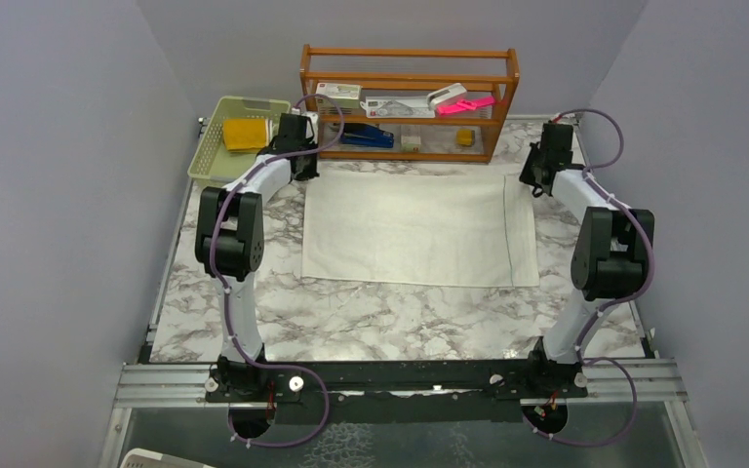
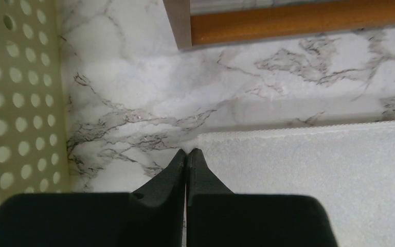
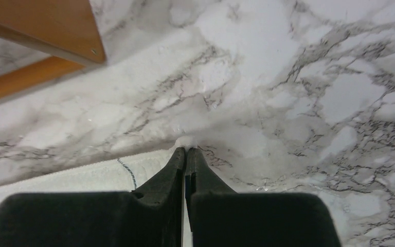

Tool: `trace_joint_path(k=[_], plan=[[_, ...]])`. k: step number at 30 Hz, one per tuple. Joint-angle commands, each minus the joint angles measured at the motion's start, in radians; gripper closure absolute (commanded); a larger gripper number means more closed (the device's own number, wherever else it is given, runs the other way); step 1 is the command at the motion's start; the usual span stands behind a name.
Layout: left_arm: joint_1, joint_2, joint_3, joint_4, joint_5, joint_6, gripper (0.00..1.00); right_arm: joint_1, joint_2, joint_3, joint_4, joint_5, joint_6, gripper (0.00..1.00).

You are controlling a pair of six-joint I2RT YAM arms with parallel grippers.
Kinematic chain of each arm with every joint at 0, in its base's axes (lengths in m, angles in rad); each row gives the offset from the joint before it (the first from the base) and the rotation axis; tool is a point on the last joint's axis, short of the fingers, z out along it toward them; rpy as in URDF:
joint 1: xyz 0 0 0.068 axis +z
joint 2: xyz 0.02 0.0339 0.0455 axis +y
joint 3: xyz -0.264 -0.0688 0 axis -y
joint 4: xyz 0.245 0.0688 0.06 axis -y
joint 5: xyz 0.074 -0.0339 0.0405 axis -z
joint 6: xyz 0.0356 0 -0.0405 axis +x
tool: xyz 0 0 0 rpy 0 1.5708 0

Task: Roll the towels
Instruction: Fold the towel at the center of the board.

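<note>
We see a marble-patterned table [image 1: 380, 312], glossy white with grey veins, and on its middle the cream-white towel [image 1: 410, 229] lies spread flat as a wide rectangle, its nap fine and its right end crossed by a thin dark stitched line. Behind it stands a wooden rack [image 1: 410, 54] of orange-brown slats, its shelves holding white flat packs, a pink piece, a blue item and a small yellow block. At the far left corner sits the green basket [image 1: 210, 146], plastic with walls pierced by round holes, and in it the mustard-yellow towel [image 1: 244, 134] lies folded. The left gripper [image 2: 186, 152] has its black fingers pressed together on the cream-white towel's far left corner, and the right gripper [image 3: 185, 149] is pinched tight on its far right corner
</note>
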Motion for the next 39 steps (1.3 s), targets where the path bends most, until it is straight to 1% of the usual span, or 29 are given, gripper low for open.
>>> trace_joint_path(k=[1, 4, 6, 11, 16, 19, 24, 28, 32, 39], plan=[[0.009, -0.069, 0.046, 0.060, 0.042, 0.029, 1.00, -0.011, -0.062, 0.064, 0.043, -0.023, 0.012, 0.99], [0.010, -0.071, 0.054, 0.079, 0.037, 0.043, 1.00, -0.011, -0.051, 0.109, 0.007, -0.007, 0.008, 0.99], [0.012, -0.083, 0.037, 0.106, 0.035, 0.061, 1.00, -0.011, -0.050, 0.110, 0.000, 0.021, 0.012, 0.99], [0.030, -0.148, -0.085, 0.252, 0.067, 0.079, 1.00, -0.011, -0.079, 0.035, 0.043, 0.089, 0.030, 0.99], [0.052, -0.178, -0.152, 0.335, 0.140, 0.110, 1.00, -0.011, -0.089, 0.018, 0.039, 0.158, 0.047, 0.99], [0.052, -0.222, -0.240, 0.410, 0.176, 0.112, 1.00, -0.011, -0.127, -0.030, 0.063, 0.188, 0.058, 0.99], [0.051, -0.302, -0.418, 0.531, 0.247, 0.053, 1.00, -0.011, -0.230, -0.163, 0.126, 0.204, 0.107, 0.99], [0.050, -0.355, -0.524, 0.546, 0.278, 0.008, 1.00, -0.011, -0.314, -0.250, 0.131, 0.203, 0.142, 0.99], [0.048, -0.439, -0.624, 0.554, 0.270, -0.017, 1.00, -0.011, -0.384, -0.319, 0.098, 0.185, 0.190, 0.99], [0.045, -0.546, -0.737, 0.552, 0.275, -0.086, 1.00, -0.012, -0.467, -0.454, 0.057, 0.172, 0.252, 0.99]])
